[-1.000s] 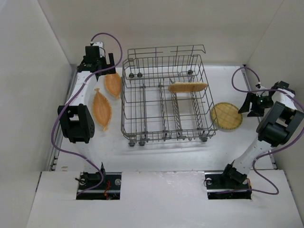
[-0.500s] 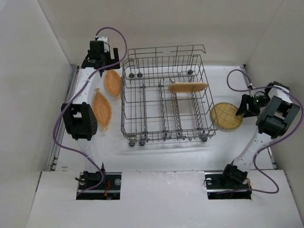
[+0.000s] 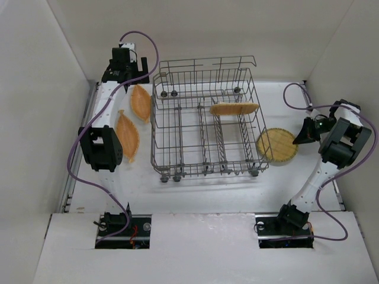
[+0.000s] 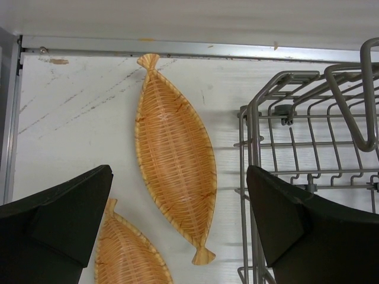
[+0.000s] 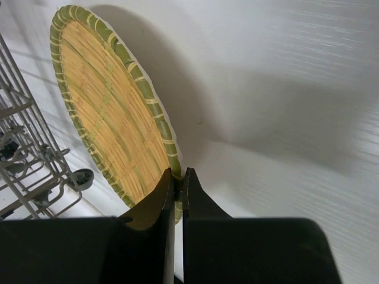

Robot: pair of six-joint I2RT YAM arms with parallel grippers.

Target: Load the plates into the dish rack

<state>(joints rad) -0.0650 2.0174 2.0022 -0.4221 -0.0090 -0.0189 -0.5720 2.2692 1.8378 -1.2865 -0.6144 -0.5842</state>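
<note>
The grey wire dish rack point(image 3: 201, 127) stands mid-table, with one orange-tan plate point(image 3: 234, 108) resting across its upper right tines. A round woven plate point(image 3: 276, 145) lies just right of the rack. My right gripper point(image 3: 300, 135) is shut on that plate's right rim. The right wrist view shows the jaws point(image 5: 177, 173) pinching the green-edged rim of the plate point(image 5: 112, 112). Two long woven plates point(image 3: 140, 102) point(image 3: 127, 136) lie left of the rack. My left gripper point(image 3: 129, 76) hangs open above the farther one point(image 4: 174, 151), holding nothing.
White walls close in on the left, back and right. A metal rail point(image 4: 177, 47) runs along the table's far edge. The rack's corner point(image 4: 308, 148) sits right beside my left gripper's right finger. The rack's small wheels point(image 5: 83, 177) are close to the held plate.
My right gripper has closed on the round plate's rim, and the plate has shifted slightly toward the rack. The left arm drew back a little and stays open.
</note>
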